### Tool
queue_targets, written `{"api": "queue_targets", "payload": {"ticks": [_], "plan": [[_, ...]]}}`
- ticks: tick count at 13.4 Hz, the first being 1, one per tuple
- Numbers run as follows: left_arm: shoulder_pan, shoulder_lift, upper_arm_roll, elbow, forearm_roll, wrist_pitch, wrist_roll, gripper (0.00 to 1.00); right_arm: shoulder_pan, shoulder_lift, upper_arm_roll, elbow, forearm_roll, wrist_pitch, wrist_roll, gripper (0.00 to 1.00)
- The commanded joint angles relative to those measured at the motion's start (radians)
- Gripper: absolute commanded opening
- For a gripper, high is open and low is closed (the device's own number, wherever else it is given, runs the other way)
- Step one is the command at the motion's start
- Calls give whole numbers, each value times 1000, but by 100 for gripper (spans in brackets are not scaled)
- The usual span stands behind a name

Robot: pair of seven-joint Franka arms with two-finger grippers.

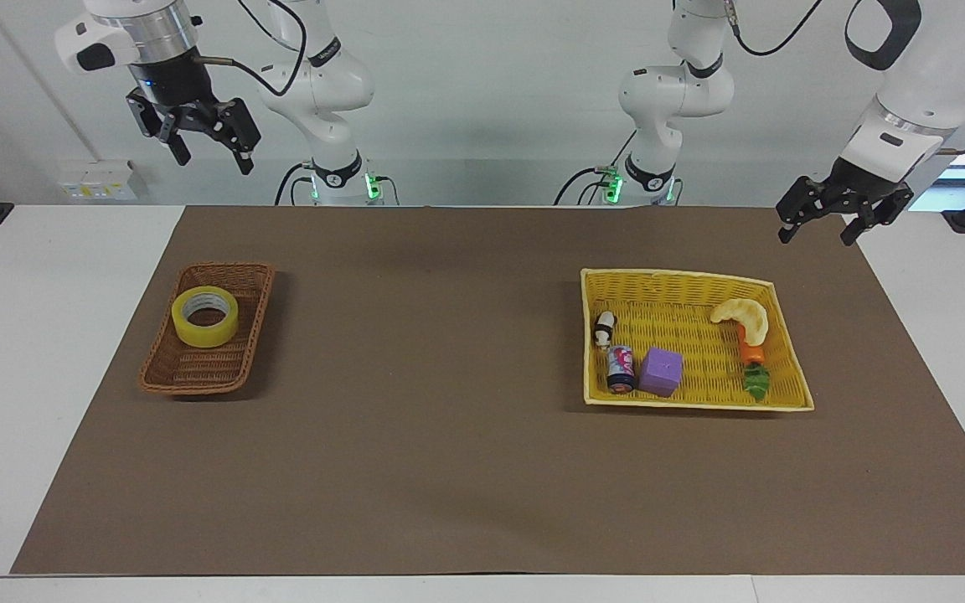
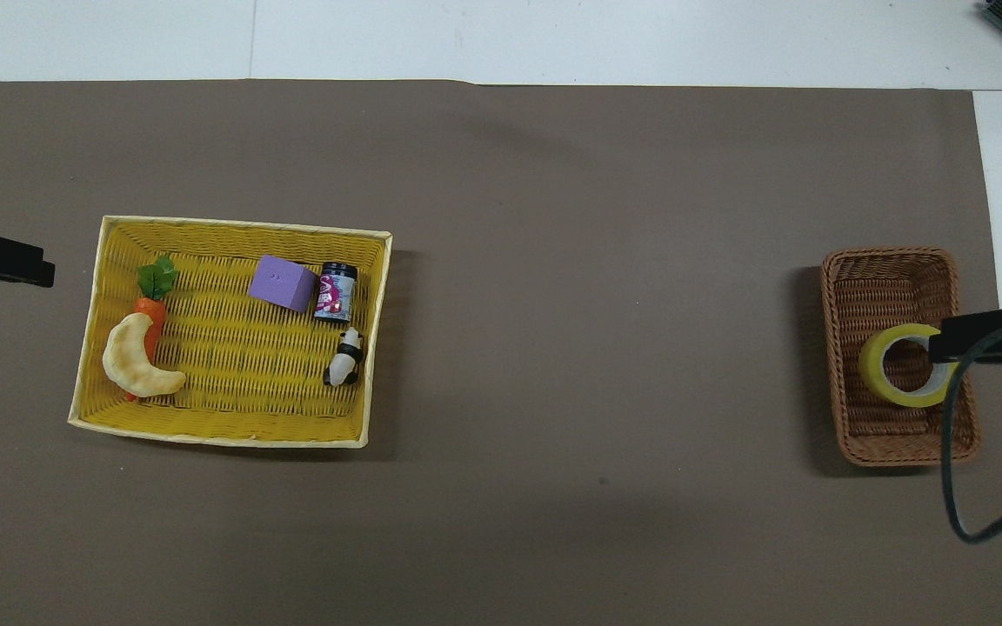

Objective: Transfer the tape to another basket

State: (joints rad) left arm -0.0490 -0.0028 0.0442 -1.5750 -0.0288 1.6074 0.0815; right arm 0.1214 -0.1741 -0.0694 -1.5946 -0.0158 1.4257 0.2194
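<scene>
Tape [image 1: 205, 316], a yellow ring with a pale core, lies flat in the brown wicker basket [image 1: 208, 372] at the left of the facing frame, sitting in the half of the basket that is higher in that frame. High above it, in the upper left corner, the right claw [image 1: 208, 154] hangs in the air with its fingers spread wide and nothing between them, well clear of the basket. In the overhead frame the same claw shows only as a dark tip [image 2: 984, 336] with a looping cable at the right edge, overlapping the tape [image 2: 882, 383] and the basket's rim [image 2: 831, 365] from above.

A brown mat [image 1: 449, 435] covers most of the white surface [image 1: 22, 335], and its middle stretch lies bare between the two baskets.

Right of centre in the facing frame sits the wide yellow basket [image 1: 692, 404]. Along its left side, from top down, are a small panda figure [image 1: 605, 327] and a printed can [image 1: 620, 369], with a purple cube [image 1: 661, 372] just beside the can. Toward its right side a pale crescent-shaped snack [image 1: 744, 318] lies over the top of a toy carrot [image 1: 753, 367] with a green leaf.

At the upper right of the facing frame the left claw [image 1: 822, 231] hangs over the mat's corner, up and to the right of the yellow basket, fingers wide apart and empty.
</scene>
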Motion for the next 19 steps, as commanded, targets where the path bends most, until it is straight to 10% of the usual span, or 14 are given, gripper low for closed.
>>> {"api": "queue_targets", "payload": {"ticks": [1,19], "plan": [[-15,-11,14,0,9,-18,7,100,-22,-24,-3,-35,-7,9,-73,100],[-15,-11,14,0,9,-18,7,100,-51,100,-23,130,-9,-64,-106,100]]}}
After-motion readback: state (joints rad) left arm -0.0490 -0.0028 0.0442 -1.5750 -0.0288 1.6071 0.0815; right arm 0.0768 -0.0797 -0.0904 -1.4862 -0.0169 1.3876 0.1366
